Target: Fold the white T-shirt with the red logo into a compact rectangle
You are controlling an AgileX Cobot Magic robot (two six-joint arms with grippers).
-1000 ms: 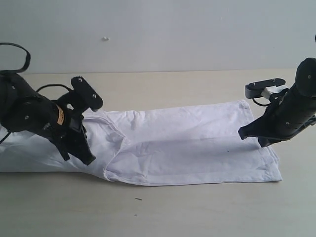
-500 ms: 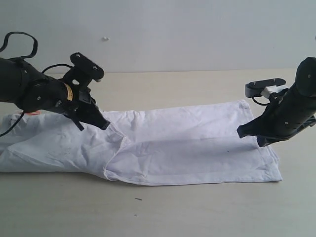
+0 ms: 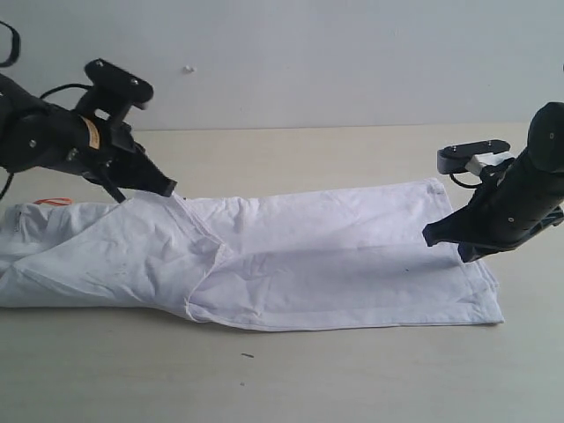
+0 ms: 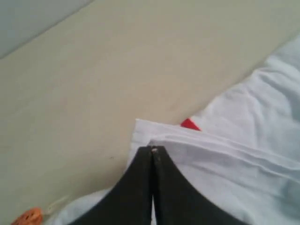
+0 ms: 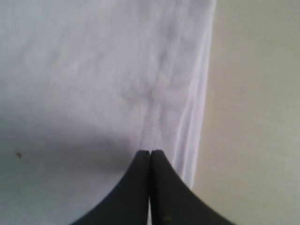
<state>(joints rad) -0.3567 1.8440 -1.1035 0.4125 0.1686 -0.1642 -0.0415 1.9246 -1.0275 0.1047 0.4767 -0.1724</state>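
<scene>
The white T-shirt [image 3: 335,256] lies as a long, wrinkled strip across the surface [image 3: 308,379], a sliver of the red logo [image 4: 190,124] peeping from under a fold; thin and limp, it should sag and slide unless pinched at hems or doubled edges; the left tool [image 3: 167,187] is closed on a raised fold edge; the right tool [image 3: 434,236] is closed at the opposite hem, grip unclear.

white T-shirt [image 3: 335,256]: 1 | arms [image 3: 44,141] [image 3: 520,194]: 2 | table [image 3: 352,379]: 1 | orange tag [image 3: 55,202]: 1
</scene>
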